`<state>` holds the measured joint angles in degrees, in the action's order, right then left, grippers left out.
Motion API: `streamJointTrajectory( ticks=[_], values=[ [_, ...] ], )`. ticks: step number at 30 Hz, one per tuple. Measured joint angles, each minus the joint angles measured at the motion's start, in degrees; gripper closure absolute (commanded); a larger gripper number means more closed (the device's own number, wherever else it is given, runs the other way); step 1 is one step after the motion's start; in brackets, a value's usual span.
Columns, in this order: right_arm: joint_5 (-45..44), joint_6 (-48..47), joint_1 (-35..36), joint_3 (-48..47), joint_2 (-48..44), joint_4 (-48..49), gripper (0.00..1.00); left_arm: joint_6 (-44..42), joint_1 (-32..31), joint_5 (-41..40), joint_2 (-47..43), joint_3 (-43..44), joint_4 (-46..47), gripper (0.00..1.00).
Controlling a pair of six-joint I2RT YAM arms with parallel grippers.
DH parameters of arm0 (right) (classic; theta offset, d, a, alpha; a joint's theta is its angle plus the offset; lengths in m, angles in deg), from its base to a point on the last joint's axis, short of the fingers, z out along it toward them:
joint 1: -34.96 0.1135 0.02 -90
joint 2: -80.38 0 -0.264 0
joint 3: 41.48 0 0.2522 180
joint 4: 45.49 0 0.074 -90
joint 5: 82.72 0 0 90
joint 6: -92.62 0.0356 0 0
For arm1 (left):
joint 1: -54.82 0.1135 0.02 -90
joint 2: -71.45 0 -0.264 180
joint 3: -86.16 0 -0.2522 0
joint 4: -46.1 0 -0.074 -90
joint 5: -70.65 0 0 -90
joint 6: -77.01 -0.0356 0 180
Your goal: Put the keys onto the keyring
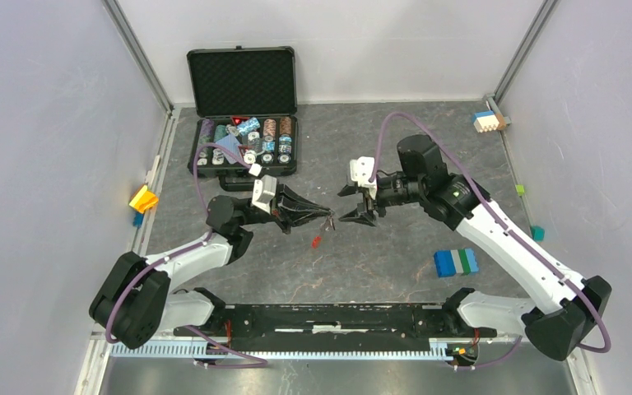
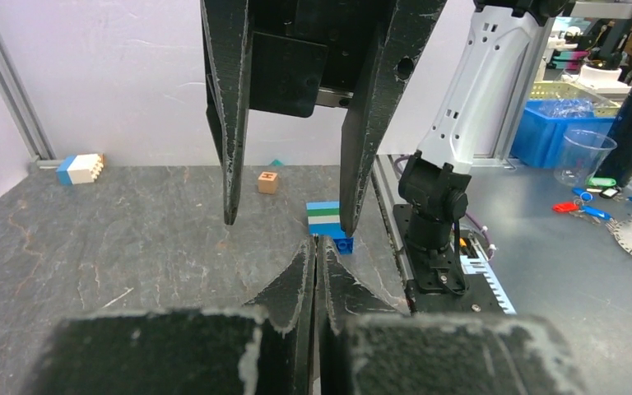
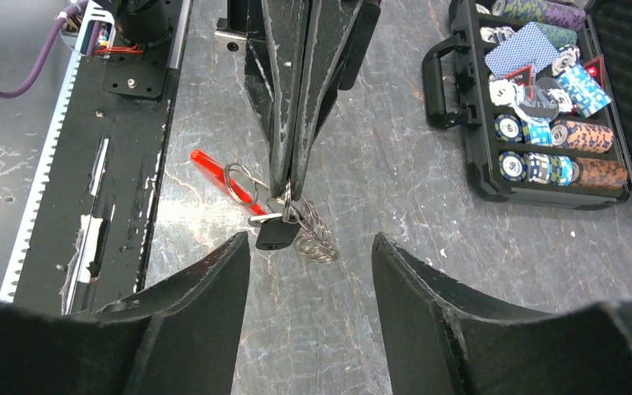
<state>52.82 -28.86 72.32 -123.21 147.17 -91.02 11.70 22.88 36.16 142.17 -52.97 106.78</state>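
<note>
**Left gripper (image 3: 286, 189) pinches the keyring (image 3: 239, 178), right gripper (image 3: 310, 240) open**

The left gripper is fully closed, and the keyring is caught at its tips. The key (image 3: 276, 235) hangs just under these tips. The right gripper is partly open and holds nothing. Its fingers are still short of the key, not touching it.

No lettering is legible; the poker chips (image 3: 510, 128) show only blurred marks.
</note>
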Motion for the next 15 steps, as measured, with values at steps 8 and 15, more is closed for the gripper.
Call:
streamJointTrajectory(
  ticks=[8, 15],
  values=[
    [1.53, 1.49, 0.0, 6.97, 0.79, 5.7, 0.37, 0.0, 0.0, -0.2, 0.0, 0.0, -1.16, 0.98],
    [1.33, 3.06, 0.02, 12.52, 0.79, 8.46, 0.41, 0.63, 0.0, -1.92, 0.37, 0.0, -1.14, 0.98]
  ],
)
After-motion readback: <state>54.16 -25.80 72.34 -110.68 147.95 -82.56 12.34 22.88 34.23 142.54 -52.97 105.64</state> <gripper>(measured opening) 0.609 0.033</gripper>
